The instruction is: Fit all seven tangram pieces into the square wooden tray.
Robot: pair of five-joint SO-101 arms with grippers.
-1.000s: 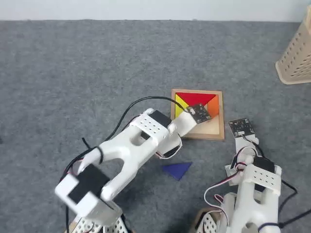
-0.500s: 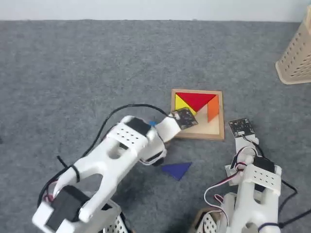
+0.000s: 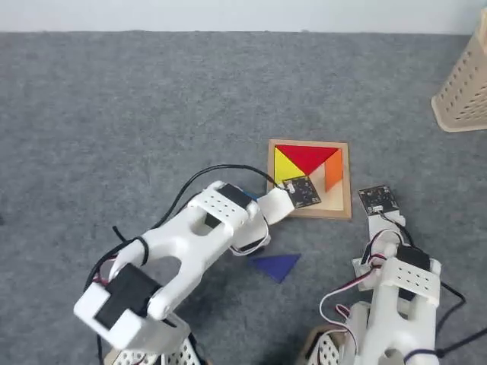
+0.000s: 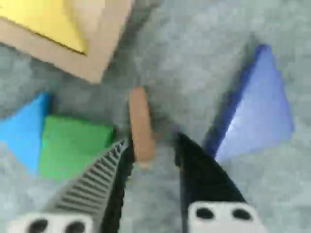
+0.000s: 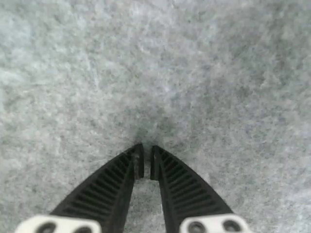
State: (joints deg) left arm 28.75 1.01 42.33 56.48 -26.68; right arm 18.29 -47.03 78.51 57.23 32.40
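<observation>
Print on the small dark left wrist board [image 3: 303,192] and the matching right wrist board [image 3: 378,199]: too fine to read. Square wooden tray [image 3: 335,214] a little right of centre on the grey felt table [image 3: 114,114], holding a red triangle [image 3: 308,156] at its 12 o'clock, a yellow triangle [image 3: 285,166] at 9 o'clock and an orange piece [image 3: 332,173] at 3 o'clock, with pale floor showing toward 5 o'clock.

Left gripper [image 4: 151,150] low over the felt just outside the tray's 7 o'clock corner, the white left arm [image 3: 205,228] slanting in from 7 o'clock and hiding that corner from above. Fingers a little apart, one end of a slim tan wooden piece [image 4: 140,121] between the tips, close against one finger, a gap on the other side. Beside it on the felt, a green square [image 4: 73,145] touching a light-blue triangle [image 4: 22,128]; opposite, a dark-blue triangle [image 4: 262,111], lying at about 7 o'clock from the tray, apart from it.

Right gripper [image 5: 146,162] just off the tray's 4 o'clock side, over plain felt, tips nearly touching with a thin slit between. Tan perforated block [image 3: 464,84] at 2 o'clock, at the table's edge, well apart.
</observation>
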